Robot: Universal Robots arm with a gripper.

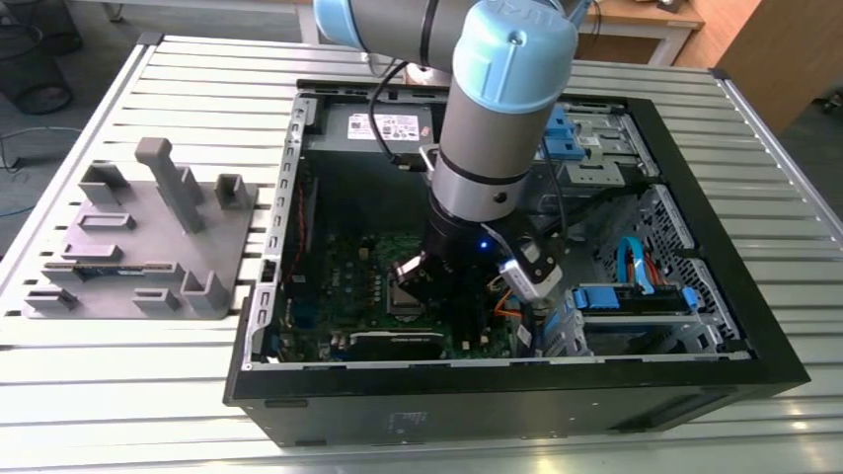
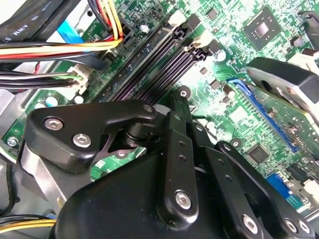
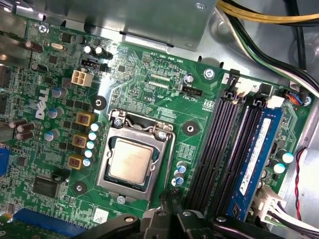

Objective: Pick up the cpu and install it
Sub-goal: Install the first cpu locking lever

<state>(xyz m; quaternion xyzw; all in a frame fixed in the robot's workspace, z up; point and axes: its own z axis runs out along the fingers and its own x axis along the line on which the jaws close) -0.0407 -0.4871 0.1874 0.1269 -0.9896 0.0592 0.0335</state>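
- While the arm [image 1: 495, 128] is reaching down into the open case [image 1: 514, 385] in the exterior view, its pincer [image 1: 455, 296] is hanging low over the green board [image 1: 345, 272], near the socket [image 1: 406, 296]. The case is lying on a slatted surface [image 1: 132, 385], and a grey fixture [image 1: 138, 237] is sitting well apart toward the exterior view's left.
- In the first wrist view, the cpu [image 3: 130, 159] is lying flat inside the socket's metal frame [image 3: 133, 191], silver top facing up. The pincer [image 3: 174, 196] is hovering just beside the frame's edge, not touching the chip. Black memory slots [image 3: 224, 144] and a blue memory stick [image 3: 261, 159] are running alongside.
- In the second wrist view, the black fingers [image 2: 179, 149] are sitting close together over the board with nothing between them; coloured cables [image 2: 65, 47] are crossing above the slots.
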